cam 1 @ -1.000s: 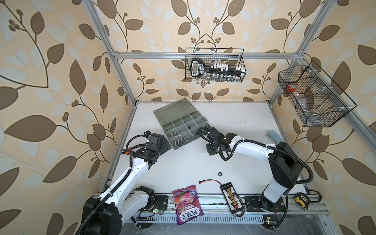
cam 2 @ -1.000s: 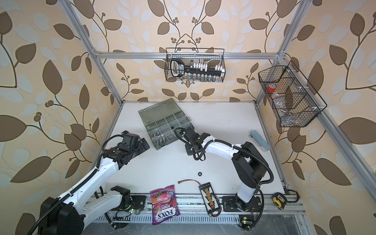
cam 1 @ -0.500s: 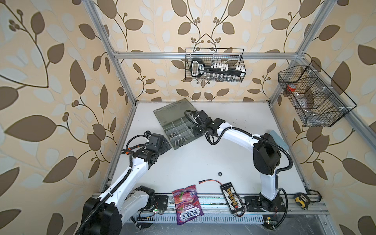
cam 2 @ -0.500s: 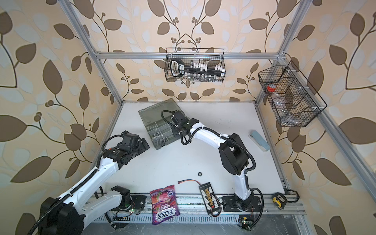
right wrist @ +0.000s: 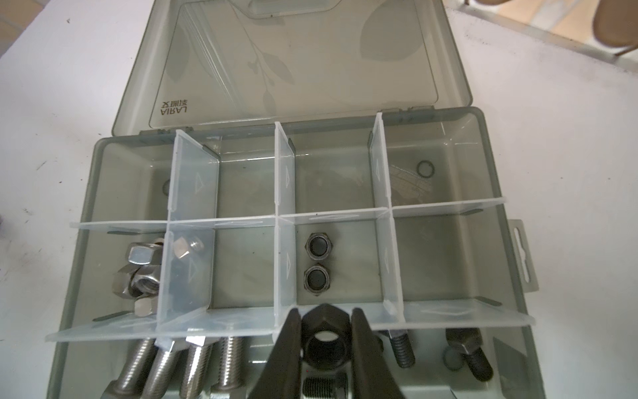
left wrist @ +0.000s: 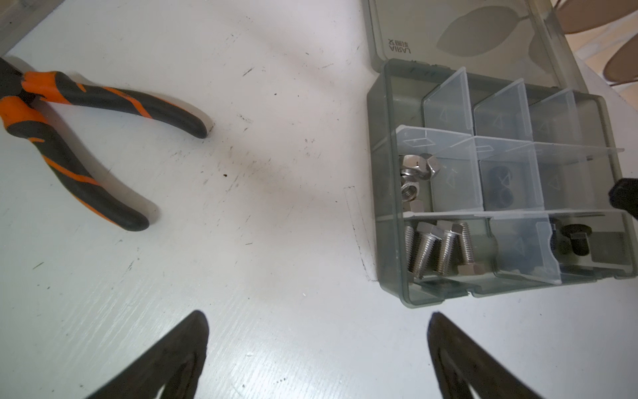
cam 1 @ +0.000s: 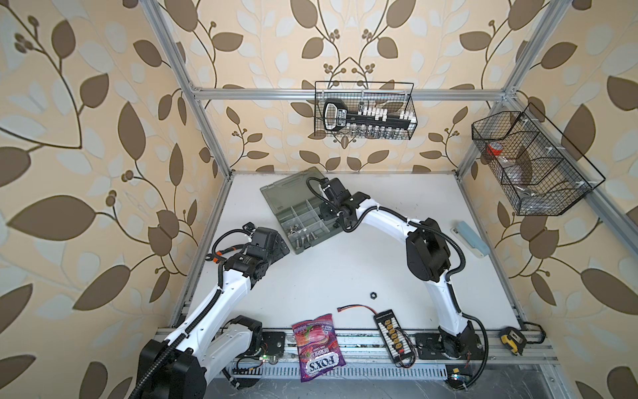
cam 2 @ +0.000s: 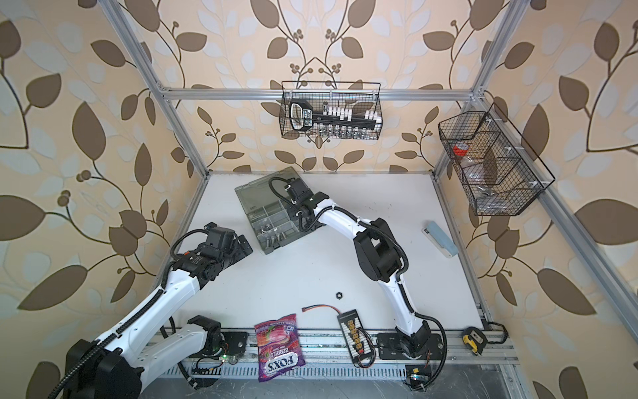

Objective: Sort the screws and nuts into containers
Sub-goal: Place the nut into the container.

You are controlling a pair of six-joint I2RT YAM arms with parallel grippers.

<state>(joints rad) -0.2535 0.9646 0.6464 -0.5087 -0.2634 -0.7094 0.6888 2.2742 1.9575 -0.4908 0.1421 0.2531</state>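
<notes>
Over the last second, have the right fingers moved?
Yes. The right fingers, shut on a black nut, moved from beside the organizer case to above it, toward the back wall.

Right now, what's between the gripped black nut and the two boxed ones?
Only a pale divider separates the gripped nut from them, in the right wrist view.

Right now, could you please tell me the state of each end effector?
Left end effector: open, holding nothing.
Right end effector: closed on a black nut.
</notes>
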